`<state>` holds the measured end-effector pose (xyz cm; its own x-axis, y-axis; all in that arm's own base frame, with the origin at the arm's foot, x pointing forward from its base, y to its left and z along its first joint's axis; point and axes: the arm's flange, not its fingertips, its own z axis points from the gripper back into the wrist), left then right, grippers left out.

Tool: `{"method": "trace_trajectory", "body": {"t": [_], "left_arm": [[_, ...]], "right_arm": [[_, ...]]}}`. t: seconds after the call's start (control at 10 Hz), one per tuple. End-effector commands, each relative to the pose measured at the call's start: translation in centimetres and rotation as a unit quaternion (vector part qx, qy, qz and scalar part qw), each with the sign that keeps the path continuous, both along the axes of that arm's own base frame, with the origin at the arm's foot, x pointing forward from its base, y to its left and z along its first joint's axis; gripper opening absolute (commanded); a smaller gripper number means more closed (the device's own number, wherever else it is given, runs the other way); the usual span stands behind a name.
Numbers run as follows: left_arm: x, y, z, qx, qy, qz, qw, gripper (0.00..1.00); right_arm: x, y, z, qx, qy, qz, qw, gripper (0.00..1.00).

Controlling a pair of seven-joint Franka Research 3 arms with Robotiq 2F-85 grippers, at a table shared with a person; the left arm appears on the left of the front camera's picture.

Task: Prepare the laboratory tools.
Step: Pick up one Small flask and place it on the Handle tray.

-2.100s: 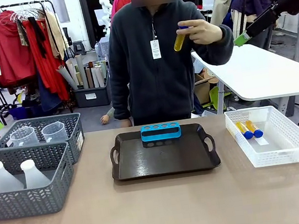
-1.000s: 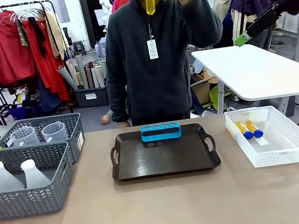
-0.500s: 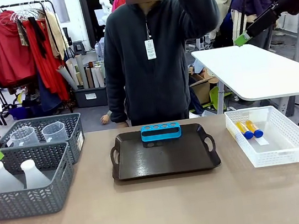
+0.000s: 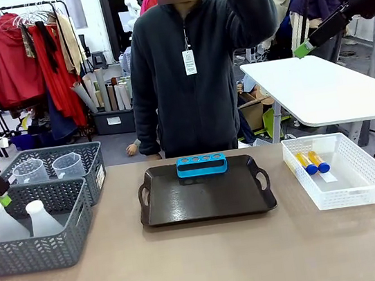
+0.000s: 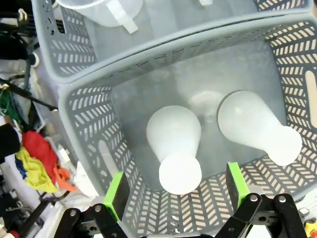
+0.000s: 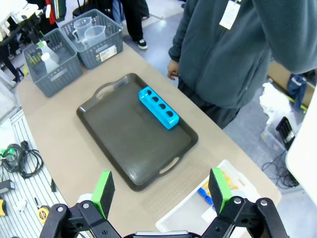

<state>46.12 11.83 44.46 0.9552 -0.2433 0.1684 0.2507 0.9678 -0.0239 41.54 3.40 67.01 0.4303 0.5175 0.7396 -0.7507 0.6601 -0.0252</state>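
Flasks point(image 5: 174, 144) matt white plastic; tray point(image 4: 206, 201) dark, slight gloss; basket point(image 5: 89, 116) plastic.

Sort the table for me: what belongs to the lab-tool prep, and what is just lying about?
Job: two white conical flasks, two clear measuring jugs, two yellow tubes with blue caps; probably also the blue rack and dark tray.
Lying about: grey baskets, white mesh basket, hanging clothes, white side table.

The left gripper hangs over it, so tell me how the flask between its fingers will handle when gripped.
The flask looks like translucent plastic and seems empty: probably light, slightly squeezable. Its smooth cone narrows upward, so the pads of the left gripper may slide unless they close at the neck. The wide base should resist tipping.
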Motion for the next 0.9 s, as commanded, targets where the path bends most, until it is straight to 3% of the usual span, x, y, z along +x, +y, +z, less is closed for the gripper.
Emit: {"method": "trace_trajectory", "body": {"t": [0.0, 0.6, 0.7, 0.8], "left_arm": [[0.2, 0.5, 0.1, -0.006, 0.016, 0.021, 1.0, 1.0], [0.7, -0.1, -1.4, -0.004, 0.034, 0.025, 0.999, 1.0], [0.7, 0.1, -1.4, 0.008, 0.038, 0.017, 0.999, 0.87], [0.6, 0.1, -1.5, 0.008, 0.037, 0.019, 0.999, 0.67]], "right_arm": [[-0.1, 0.0, 0.1, 0.008, -0.001, 0.006, 1.0, 1.0], [-0.1, 0.0, 0.1, 0.008, -0.001, 0.006, 1.0, 1.0], [-0.1, 0.0, 0.1, 0.008, -0.001, 0.006, 1.0, 1.0], [-0.1, 0.0, 0.1, 0.008, -0.001, 0.006, 1.0, 1.0]]}}
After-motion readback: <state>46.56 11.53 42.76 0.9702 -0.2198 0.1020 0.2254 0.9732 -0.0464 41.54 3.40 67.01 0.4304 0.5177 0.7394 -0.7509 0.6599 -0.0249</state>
